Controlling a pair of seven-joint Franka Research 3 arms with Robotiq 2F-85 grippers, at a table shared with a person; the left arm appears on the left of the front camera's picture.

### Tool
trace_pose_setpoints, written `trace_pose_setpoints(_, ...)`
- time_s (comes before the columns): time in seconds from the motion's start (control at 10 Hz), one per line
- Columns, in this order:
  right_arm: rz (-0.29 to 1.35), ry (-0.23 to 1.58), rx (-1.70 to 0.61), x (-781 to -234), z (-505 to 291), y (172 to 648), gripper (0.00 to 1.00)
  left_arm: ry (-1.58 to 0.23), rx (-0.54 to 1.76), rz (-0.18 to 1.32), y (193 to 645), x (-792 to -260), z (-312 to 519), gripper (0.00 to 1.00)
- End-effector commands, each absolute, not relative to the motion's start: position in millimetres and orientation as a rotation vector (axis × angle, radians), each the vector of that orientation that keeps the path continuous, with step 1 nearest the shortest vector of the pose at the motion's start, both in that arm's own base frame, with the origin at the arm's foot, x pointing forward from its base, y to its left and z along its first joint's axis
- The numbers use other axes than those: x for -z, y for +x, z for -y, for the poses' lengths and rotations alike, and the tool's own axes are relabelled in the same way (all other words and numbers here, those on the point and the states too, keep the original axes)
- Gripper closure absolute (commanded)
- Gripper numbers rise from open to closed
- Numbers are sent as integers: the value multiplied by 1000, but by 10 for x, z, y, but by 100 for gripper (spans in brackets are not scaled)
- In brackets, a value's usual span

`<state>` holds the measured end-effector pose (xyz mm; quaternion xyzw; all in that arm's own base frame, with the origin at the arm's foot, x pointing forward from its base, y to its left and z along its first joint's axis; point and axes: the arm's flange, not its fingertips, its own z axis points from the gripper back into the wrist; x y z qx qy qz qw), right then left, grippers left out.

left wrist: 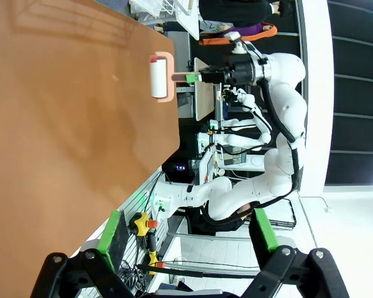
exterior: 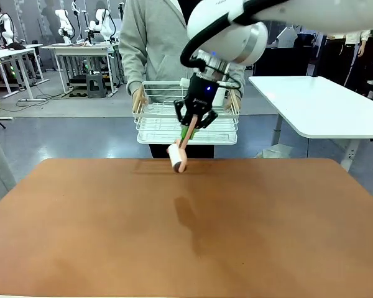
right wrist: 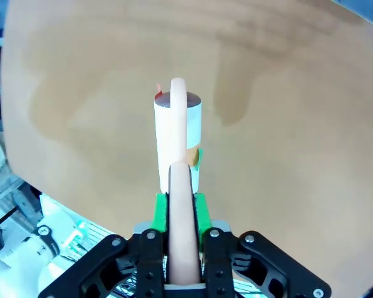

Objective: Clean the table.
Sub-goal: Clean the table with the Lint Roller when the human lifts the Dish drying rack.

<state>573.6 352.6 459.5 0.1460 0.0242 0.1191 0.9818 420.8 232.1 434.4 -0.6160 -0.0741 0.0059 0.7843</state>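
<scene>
Right gripper [exterior: 188,129] pinches lint roller [exterior: 177,159] by its handle, table [exterior: 174,248] just below, at its far edge. Left gripper [left wrist: 188,233] fingers spread wide.

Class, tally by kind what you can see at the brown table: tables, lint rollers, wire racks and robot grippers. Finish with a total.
Table: 1
Lint roller: 1
Wire rack: 1
Grippers: 2 (left gripper, right gripper)
Total: 5
</scene>
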Motion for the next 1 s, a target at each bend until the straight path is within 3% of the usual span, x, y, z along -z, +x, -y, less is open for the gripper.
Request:
trace_pose_setpoints(0.0, -33, 199, -191, -4546, -3230, 5436, 78, -1319, -8, 159, 4189, -4352, -2335, 0)
trace_pose_setpoints(0.2, 16, 21, -148, -4902, -2437, 5023, 78, -1319, -8, 159, 4189, -4352, -2335, 0)
trace_pose_setpoints(0.4, 149, -152, -115, -4902, -1540, 4617, 78, -1319, -8, 159, 4189, -4352, -2335, 0)
trace_pose_setpoints(0.6, 178, -57, -71, -4766, -750, 4292, 78, -1319, -8, 159, 4189, -4352, -2335, 0)
trace_pose_setpoints(0.9, 204, 71, -59, -4514, -324, 4188, 78, -1319, -8, 159, 4189, -4352, -2335, 0)
